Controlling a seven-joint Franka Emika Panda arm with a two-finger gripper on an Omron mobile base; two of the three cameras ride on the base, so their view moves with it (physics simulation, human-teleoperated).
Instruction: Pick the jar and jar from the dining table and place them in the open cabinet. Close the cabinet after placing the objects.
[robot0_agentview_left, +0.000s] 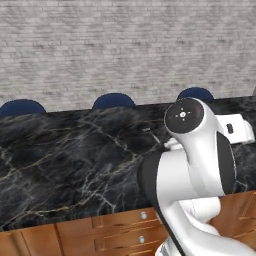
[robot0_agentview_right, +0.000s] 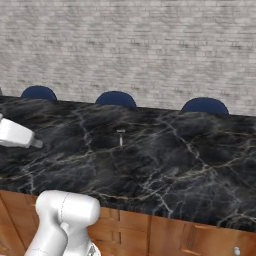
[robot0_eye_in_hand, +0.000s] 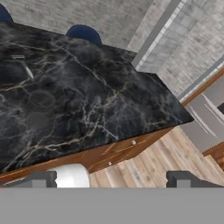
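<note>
The table is seen as a long black marble slab with wooden drawer fronts under its near edge. Three blue chair backs are lined up along its far edge. A small silver item is spotted mid-slab, too tiny to be identified. The gripper is held up high, jaws spread wide apart with nothing between them. No jar's spot can be told here.

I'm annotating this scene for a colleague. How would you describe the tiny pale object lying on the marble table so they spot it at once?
Start at the long black marble dining table before the grey brick wall. Just in front of the middle blue chair back of three lies a small pale object: short and straight, unlike the wandering veins around it.
</note>
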